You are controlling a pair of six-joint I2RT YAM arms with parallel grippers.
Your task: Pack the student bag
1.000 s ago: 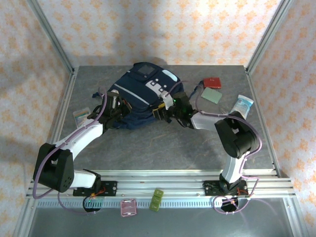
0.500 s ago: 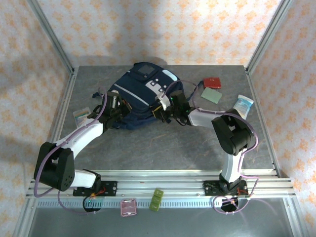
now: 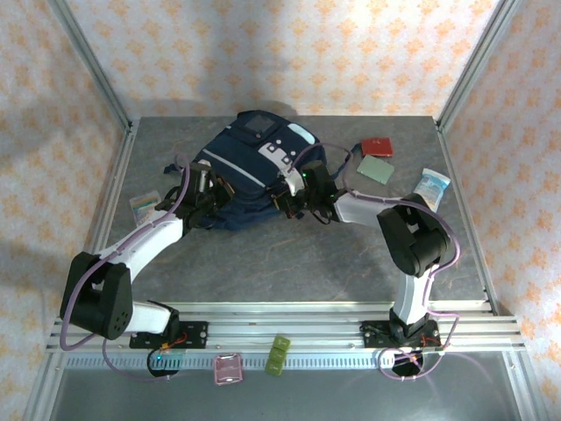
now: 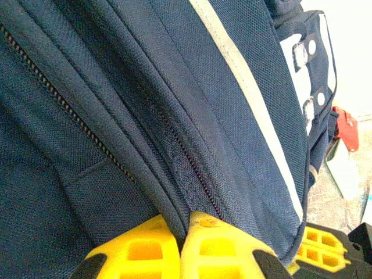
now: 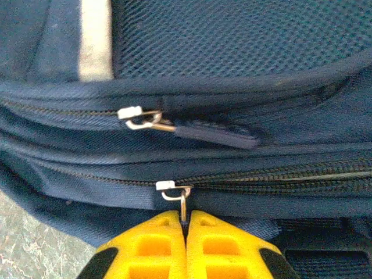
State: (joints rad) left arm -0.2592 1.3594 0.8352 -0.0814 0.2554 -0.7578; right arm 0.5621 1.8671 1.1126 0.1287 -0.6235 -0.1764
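Top external, bag look?

Student bag (image 3: 250,167): big navy backpack; thin white stripe; grey-white front patches with buckles; dark square pocket at the far end; dark straps trailing off its left side.

Where's it sit?

Flat on the grey tabletop (image 3: 289,263), far middle; left gripper (image 3: 213,198) at its near-left edge, right gripper (image 3: 289,196) at its near-right edge; bag lies between them, touching both.

Left jaws?

Left wrist view: yellow fingertips (image 4: 215,250) all but together; a fold of navy fabric beside a zip line runs down into the slit between them; clamped on the bag there; the white stripe climbs away up and to the left.

Right jaws?

Right wrist view: jaws together, no gap to speak of; clamped on the lower zip pull (image 5: 181,200), a small metal loop hanging from its slider straight down into the slit; bag fabric right against the jaw tips.

Anything else near?

Upper zip pull (image 5: 145,119) with a dark tab, one zip line higher; lies flat on the fabric, apart from the jaws.
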